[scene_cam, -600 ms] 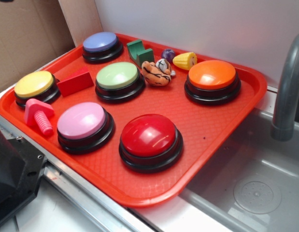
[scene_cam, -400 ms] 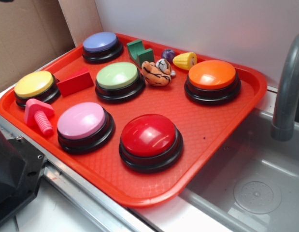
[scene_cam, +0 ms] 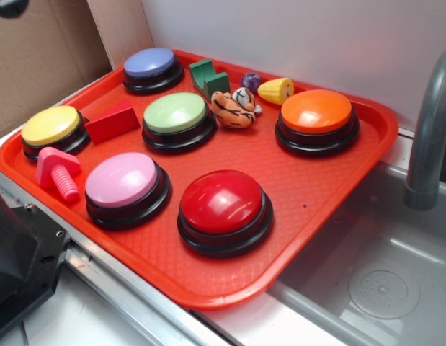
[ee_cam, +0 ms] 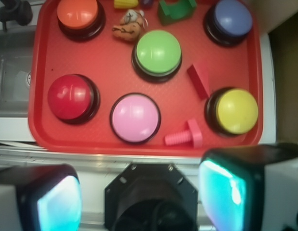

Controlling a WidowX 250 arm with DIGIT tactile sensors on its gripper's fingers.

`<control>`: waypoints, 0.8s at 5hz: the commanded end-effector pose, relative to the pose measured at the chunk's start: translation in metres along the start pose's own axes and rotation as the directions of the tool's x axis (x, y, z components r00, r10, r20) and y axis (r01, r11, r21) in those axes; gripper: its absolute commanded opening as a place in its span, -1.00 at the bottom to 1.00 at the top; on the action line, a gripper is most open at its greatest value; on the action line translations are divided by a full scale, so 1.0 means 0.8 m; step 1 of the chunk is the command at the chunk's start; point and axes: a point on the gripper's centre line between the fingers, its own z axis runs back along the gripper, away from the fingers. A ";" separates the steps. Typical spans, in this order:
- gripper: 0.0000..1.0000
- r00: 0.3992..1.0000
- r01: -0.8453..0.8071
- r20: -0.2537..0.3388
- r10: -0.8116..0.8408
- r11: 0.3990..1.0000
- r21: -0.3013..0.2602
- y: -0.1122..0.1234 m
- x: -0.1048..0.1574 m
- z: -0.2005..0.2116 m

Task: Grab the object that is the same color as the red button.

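1. In the wrist view the gripper (ee_cam: 139, 192) hangs high above the near edge of the tray, its two fingers (ee_cam: 226, 187) spread wide apart with nothing between them; it is released.
2. Nearest on the red tray (scene_cam: 309, 216) sits the red button (scene_cam: 224, 204), a glossy dome on a black base, with the pink button (scene_cam: 125, 182) just beside it.
3. A pink bolt (scene_cam: 58, 173) lies near the tray's left rim, close to the yellow button (scene_cam: 51, 127).
4. The red wedge block (scene_cam: 112, 122) rests flat on the tray between the yellow button and the green button (scene_cam: 176, 115), untouched and well apart from the gripper.
5. Farther back stand the orange button (scene_cam: 316, 115), a plush tiger (scene_cam: 233, 108), a green block (scene_cam: 208, 77), a toy corn (scene_cam: 276, 90) and the blue button (scene_cam: 150, 66).
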 end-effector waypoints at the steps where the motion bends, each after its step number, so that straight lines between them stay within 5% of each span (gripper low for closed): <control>1: 1.00 0.992 0.114 0.043 -0.117 0.992 0.053 0.042 0.029 -0.047; 4: 1.00 0.983 0.182 -0.018 -0.182 0.972 0.150 0.104 0.071 -0.147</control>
